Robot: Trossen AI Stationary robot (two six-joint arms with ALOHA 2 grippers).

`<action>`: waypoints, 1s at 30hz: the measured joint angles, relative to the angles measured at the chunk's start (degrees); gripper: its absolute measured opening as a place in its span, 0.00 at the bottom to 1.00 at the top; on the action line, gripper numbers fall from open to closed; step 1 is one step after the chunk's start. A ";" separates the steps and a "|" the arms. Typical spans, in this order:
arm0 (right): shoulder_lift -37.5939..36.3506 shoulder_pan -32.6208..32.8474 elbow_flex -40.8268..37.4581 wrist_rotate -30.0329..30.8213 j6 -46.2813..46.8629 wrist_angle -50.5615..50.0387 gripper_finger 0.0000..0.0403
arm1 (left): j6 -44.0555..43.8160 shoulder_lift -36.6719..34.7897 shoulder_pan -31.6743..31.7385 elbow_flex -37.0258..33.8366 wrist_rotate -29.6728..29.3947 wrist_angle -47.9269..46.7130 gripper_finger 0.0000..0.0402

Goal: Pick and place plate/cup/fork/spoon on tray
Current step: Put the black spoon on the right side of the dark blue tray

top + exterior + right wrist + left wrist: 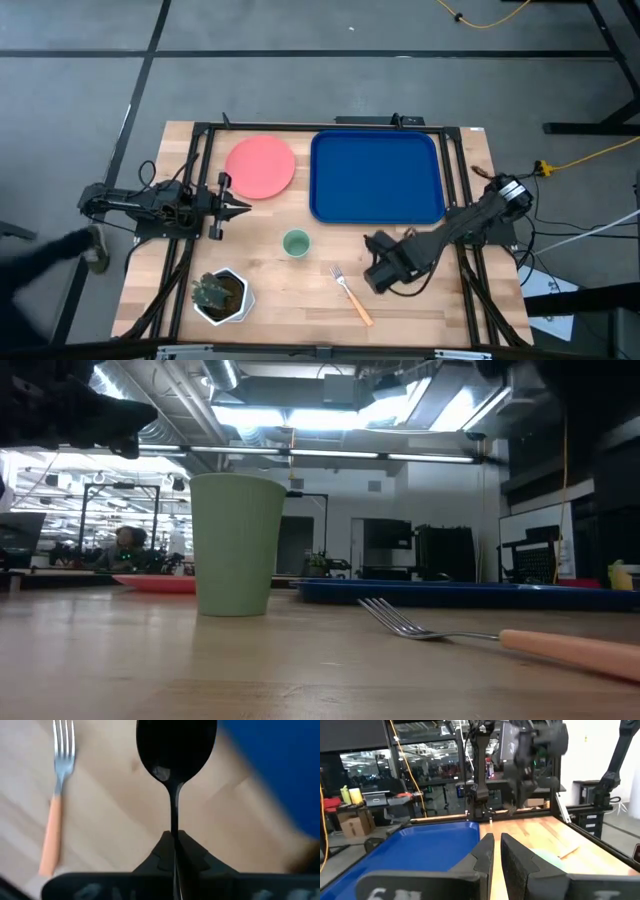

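The right gripper [175, 851], low and right of centre in the high view just below the blue tray [378, 176], is clenched on the handle of the dark spoon [176, 745], bowl pointing ahead. To place it well, it should carry the spoon level over the tray's rim, clear of the fork [351, 294], and let go low. The left gripper [238, 208] waits with fingers nearly together beside the coral-pink plate [261, 166].

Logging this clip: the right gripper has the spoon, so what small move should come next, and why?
Probably carry the spoon toward the tray and over its rim. The right gripper is shut on the spoon's handle, above bare wood beside the fork, with the tray empty. The left gripper waits near the plate.
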 joint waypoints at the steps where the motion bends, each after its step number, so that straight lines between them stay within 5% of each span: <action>1: 0.00 -0.51 2.84 2.16 -0.60 -3.33 0.00 | -0.01 0.00 0.00 0.00 0.00 0.06 0.07; 4: -0.10 -2.71 10.62 8.48 -2.07 -13.14 0.00 | -0.04 0.00 0.02 0.00 0.00 0.20 0.07; 8: -3.92 -8.84 14.73 15.17 -12.89 -8.07 0.00 | -1.08 0.00 0.00 0.00 0.00 0.58 0.07; 16: -11.84 -26.83 12.02 18.46 -18.65 -12.12 0.00 | -4.48 0.00 0.00 0.00 0.00 1.07 0.07; 22: -18.66 -39.18 -0.65 20.54 -10.58 -9.79 0.00 | -4.96 0.00 0.00 0.00 -0.02 1.34 0.07; 30: -24.55 -48.22 -29.18 10.71 -15.95 18.68 0.00 | -6.00 0.00 0.00 0.00 -0.04 1.54 0.07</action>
